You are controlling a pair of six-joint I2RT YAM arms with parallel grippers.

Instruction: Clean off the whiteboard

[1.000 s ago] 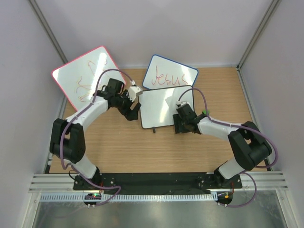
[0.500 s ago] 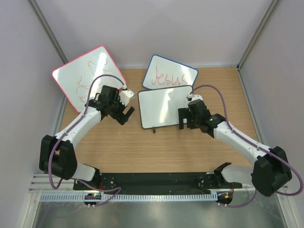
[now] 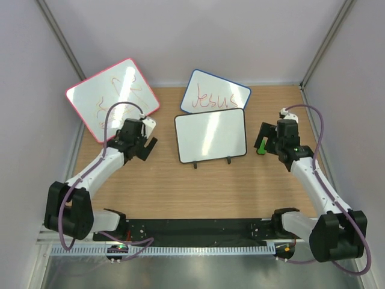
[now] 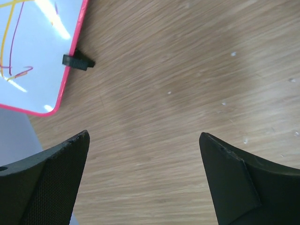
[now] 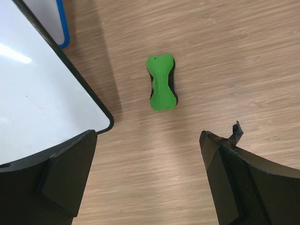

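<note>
While hovering, jaws apart and empty: left gripper (image 3: pixel 147 146) near pink board (image 3: pixel 111 96); right gripper (image 3: pixel 264 142) over eraser (image 5: pixel 162 82), loose beside blank whiteboard (image 3: pixel 210 136), propped centrally on feet, presumably to face the arms.

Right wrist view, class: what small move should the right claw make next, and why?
Probably pull the right claw back toward its base, without grasping. The whiteboard shows no marks, the green eraser lies loose on the wood beside the board's corner, and the claw is open and empty above it.
</note>
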